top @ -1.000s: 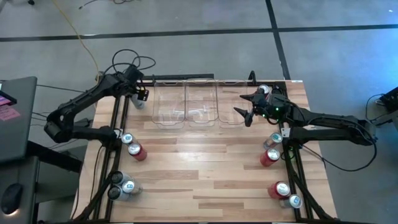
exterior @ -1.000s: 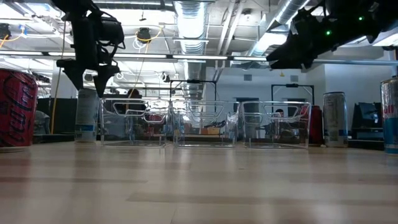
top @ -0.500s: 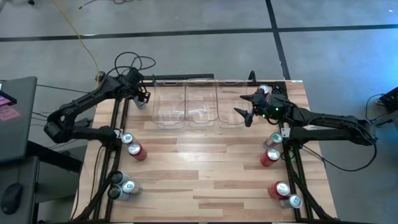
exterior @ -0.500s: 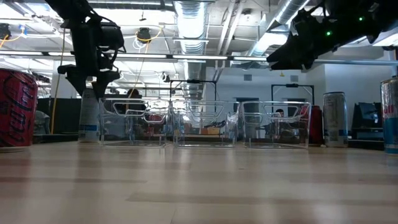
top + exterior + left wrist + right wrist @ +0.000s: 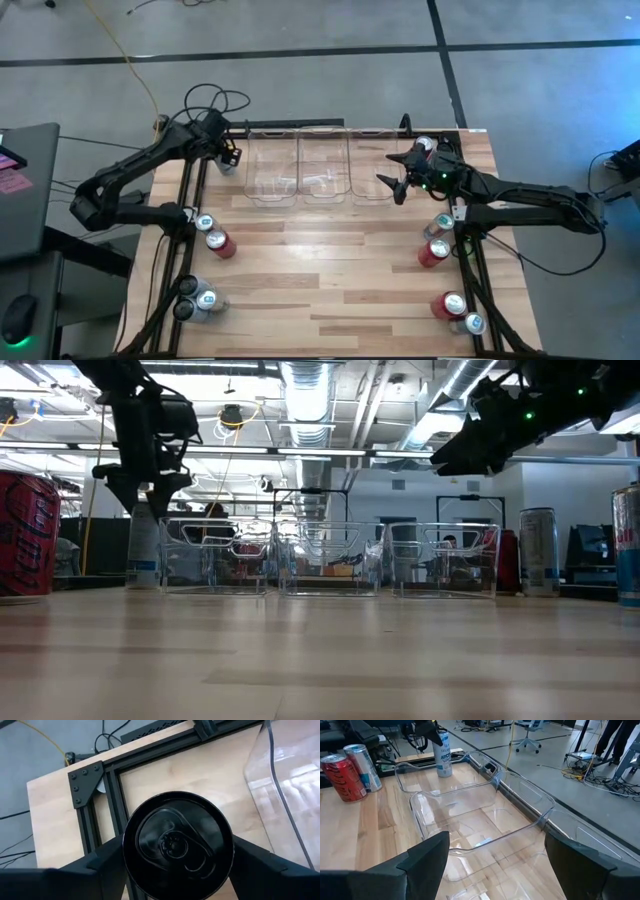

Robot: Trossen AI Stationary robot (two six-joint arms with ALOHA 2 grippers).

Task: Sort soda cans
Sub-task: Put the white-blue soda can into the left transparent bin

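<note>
A silver-blue soda can stands upright on its base at the table's far left, beside the left of three clear bins. My left gripper is over its top and shut on it. Above the right bin my right gripper hangs open with nothing between its fingers. More soda cans stand along the left edge and the right edge. My left gripper pinches the can between its two fingers, one on each side of the wall just below the top rim. The fingers come from above, slanting down. The can stays upright with its base on the table.
The three bins stand side by side along the far edge. Red, silver-blue and dark cans cluster at the near left and near right; one more stands at the far right corner. Bare wood lies between the two groups.
My left gripper has come down over the silver-blue can and shut on its top. The can has kept its place on the table.
</note>
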